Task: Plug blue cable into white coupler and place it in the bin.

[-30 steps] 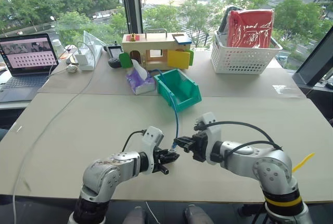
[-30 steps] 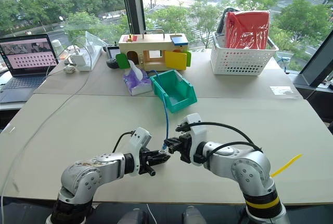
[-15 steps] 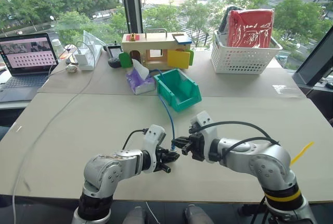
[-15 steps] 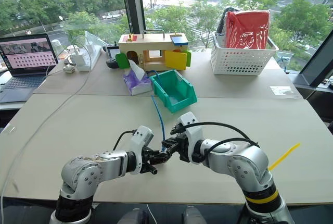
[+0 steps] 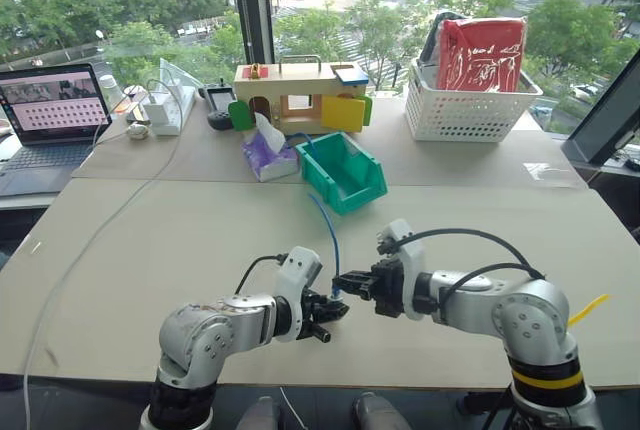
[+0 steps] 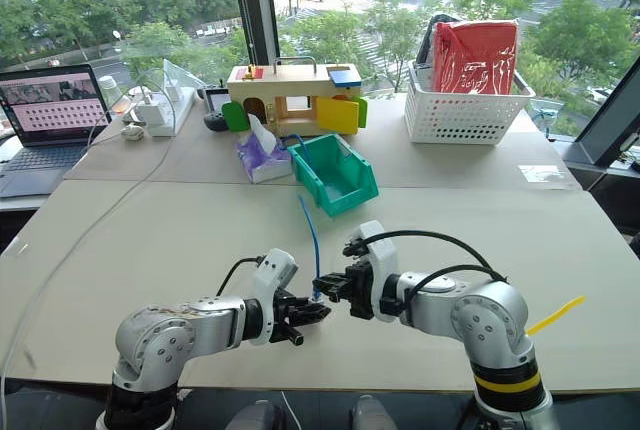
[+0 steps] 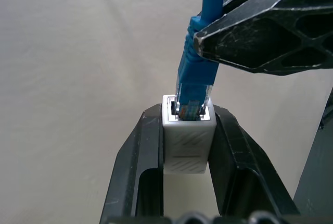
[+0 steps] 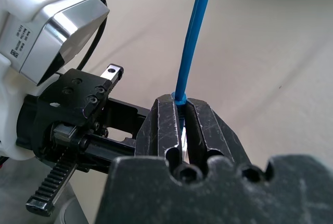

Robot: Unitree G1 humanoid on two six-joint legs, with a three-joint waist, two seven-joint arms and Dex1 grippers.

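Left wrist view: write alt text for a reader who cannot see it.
The blue cable has its plug in the opening of the white coupler, which the left hand clamps between two black fingers. The right hand pinches the cable just above the plug.

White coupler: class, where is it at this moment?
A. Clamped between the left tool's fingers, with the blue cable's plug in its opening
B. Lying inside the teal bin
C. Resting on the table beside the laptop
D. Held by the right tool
A: in the left wrist view the white coupler sits between the left tool fingers, with the plug of the blue cable entering its opening.
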